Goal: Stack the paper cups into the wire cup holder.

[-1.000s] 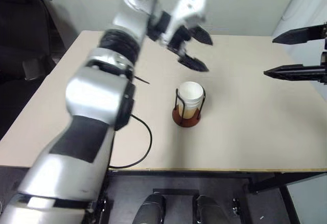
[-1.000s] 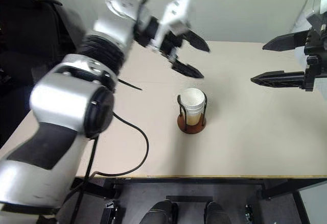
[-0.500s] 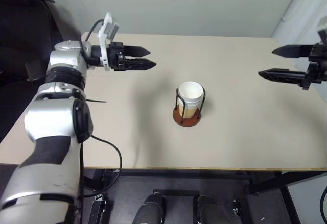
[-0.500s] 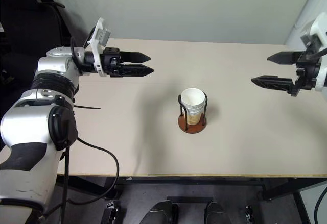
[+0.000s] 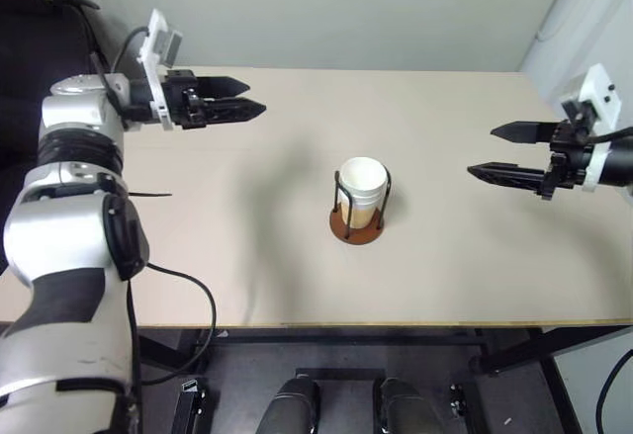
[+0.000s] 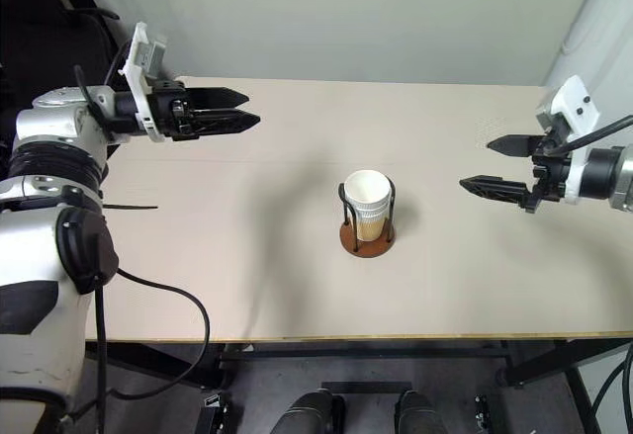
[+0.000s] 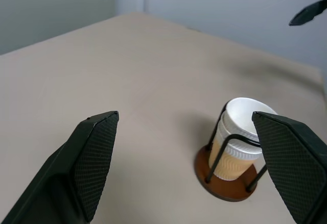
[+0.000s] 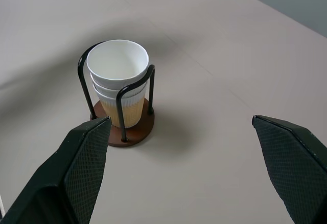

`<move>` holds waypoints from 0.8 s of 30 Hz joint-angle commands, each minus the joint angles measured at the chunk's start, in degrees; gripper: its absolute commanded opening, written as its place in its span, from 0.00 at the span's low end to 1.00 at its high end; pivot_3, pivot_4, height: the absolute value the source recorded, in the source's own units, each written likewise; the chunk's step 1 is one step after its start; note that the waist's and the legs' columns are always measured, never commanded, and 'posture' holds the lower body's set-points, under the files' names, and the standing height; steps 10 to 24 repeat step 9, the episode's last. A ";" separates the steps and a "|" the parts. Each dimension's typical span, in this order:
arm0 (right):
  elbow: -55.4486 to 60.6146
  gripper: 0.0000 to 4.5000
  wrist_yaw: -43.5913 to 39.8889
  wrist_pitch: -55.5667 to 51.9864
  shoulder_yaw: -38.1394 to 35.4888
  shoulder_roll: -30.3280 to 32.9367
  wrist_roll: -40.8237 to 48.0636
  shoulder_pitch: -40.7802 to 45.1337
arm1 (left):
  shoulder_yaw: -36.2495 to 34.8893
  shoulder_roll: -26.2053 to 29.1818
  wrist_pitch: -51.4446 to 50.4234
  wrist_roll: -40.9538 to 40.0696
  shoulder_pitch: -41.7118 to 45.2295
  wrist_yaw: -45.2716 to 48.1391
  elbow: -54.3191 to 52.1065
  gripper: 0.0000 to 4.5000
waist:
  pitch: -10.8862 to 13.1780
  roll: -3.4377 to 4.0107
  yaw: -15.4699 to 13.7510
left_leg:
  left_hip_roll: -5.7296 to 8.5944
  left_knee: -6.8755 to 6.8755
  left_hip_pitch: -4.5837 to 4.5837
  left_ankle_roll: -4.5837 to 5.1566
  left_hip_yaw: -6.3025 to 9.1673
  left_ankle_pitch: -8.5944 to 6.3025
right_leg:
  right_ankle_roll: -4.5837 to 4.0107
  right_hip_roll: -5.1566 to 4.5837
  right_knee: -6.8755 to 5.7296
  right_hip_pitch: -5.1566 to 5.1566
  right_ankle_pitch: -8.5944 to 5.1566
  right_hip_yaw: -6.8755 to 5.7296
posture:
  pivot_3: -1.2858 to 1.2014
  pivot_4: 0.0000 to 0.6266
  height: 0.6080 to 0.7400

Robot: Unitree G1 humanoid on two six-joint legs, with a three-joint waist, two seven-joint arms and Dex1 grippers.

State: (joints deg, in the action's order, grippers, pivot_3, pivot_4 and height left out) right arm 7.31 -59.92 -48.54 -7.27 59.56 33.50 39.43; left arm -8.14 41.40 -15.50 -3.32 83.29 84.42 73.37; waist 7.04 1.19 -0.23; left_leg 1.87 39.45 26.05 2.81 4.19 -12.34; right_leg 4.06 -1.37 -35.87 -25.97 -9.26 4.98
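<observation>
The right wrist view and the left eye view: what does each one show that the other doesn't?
Right wrist view alone: the three stacked white rims of the paper cups, seen close. Left eye view alone: both arms over the table, with the left gripper and the right gripper open, empty and far to either side. Both: the cups nested in the wire cup holder, standing upright.

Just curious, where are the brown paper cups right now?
The brown paper cups sit nested inside the black wire cup holder mid-table, between the two open claws.
</observation>
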 commanded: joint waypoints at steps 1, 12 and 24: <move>1.38 1.00 -0.05 0.16 -0.36 0.24 0.27 1.45 | -0.30 1.25 -0.09 -0.68 0.64 -0.84 -2.38 0.99 | -0.01 -0.01 -0.08 | 0.01 -0.11 -0.01 -0.03 -0.05 0.03 | -0.04 -0.04 0.02 -0.06 0.00 -0.02 | 0.52 0.24 1.00; 5.04 1.00 2.62 -1.50 -2.82 -0.79 1.86 -1.34 | -0.28 1.54 -0.14 -0.84 -1.39 -2.16 -2.80 0.99 | 0.00 -0.02 -0.15 | -0.05 -0.54 0.06 -0.24 0.02 0.16 | -0.32 -0.04 -0.01 -0.25 -0.19 -0.15 | 0.52 0.24 1.00; 5.04 1.00 2.62 -1.50 -2.82 -0.79 1.86 -1.34 | -0.28 1.54 -0.14 -0.84 -1.39 -2.16 -2.80 0.99 | 0.00 -0.02 -0.15 | -0.05 -0.54 0.06 -0.24 0.02 0.16 | -0.32 -0.04 -0.01 -0.25 -0.19 -0.15 | 0.52 0.24 1.00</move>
